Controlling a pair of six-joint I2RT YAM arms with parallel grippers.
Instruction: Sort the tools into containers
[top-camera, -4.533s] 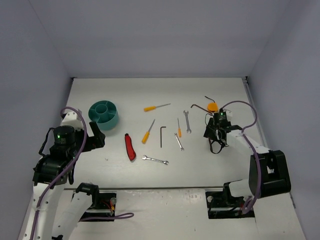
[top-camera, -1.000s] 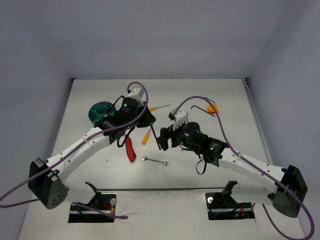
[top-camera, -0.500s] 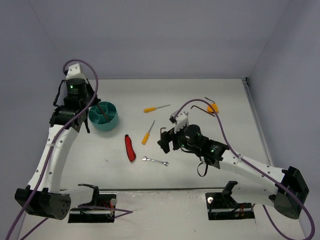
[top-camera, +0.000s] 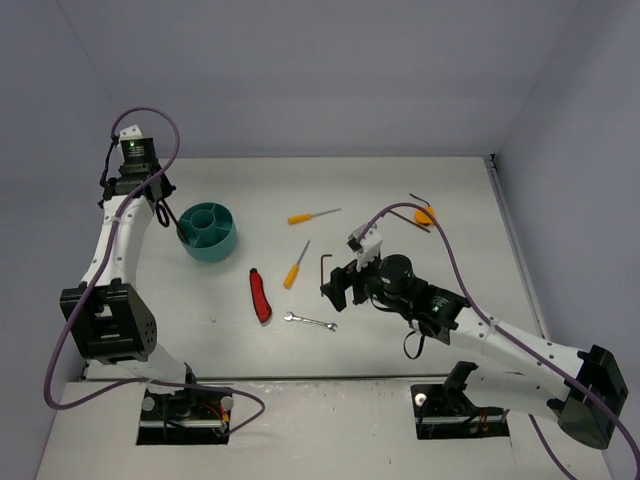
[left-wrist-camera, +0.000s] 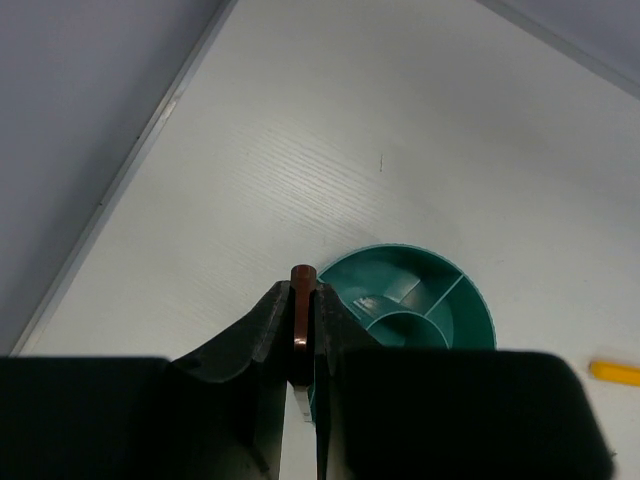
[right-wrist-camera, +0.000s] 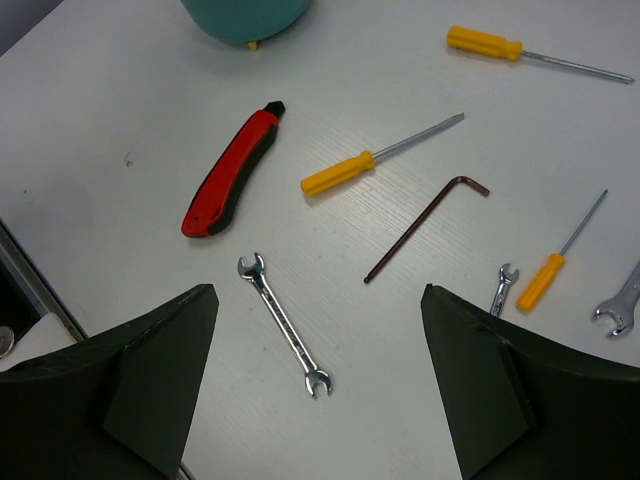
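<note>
The teal tub (top-camera: 209, 231) stands at the back left. My left gripper (top-camera: 162, 203) hangs just left of it, shut on a dark hex key (left-wrist-camera: 303, 305) that sticks up between the jaws; the tub's rim (left-wrist-camera: 455, 285) lies just right of them. My right gripper (right-wrist-camera: 318, 295) is open above the table, nothing between its fingers. Under it lie a silver wrench (right-wrist-camera: 285, 325), a hex key (right-wrist-camera: 425, 228), the red-and-black knife (right-wrist-camera: 230, 172) and an orange screwdriver (right-wrist-camera: 375, 162). From above, the right gripper (top-camera: 337, 285) hovers beside the hex key (top-camera: 324, 272).
Another screwdriver (top-camera: 312, 214) lies behind the middle one (top-camera: 296, 263). A small screwdriver (right-wrist-camera: 560, 255) and two wrench ends (right-wrist-camera: 503, 288) (right-wrist-camera: 622, 300) lie to the right. An orange piece with dark hex keys (top-camera: 425, 214) sits at the back right. Walls close in left and right.
My left gripper has swung from over the tub to its left rear, still holding the hex key. My right gripper shifted slightly toward the near side, uncovering the hex key on the table.
</note>
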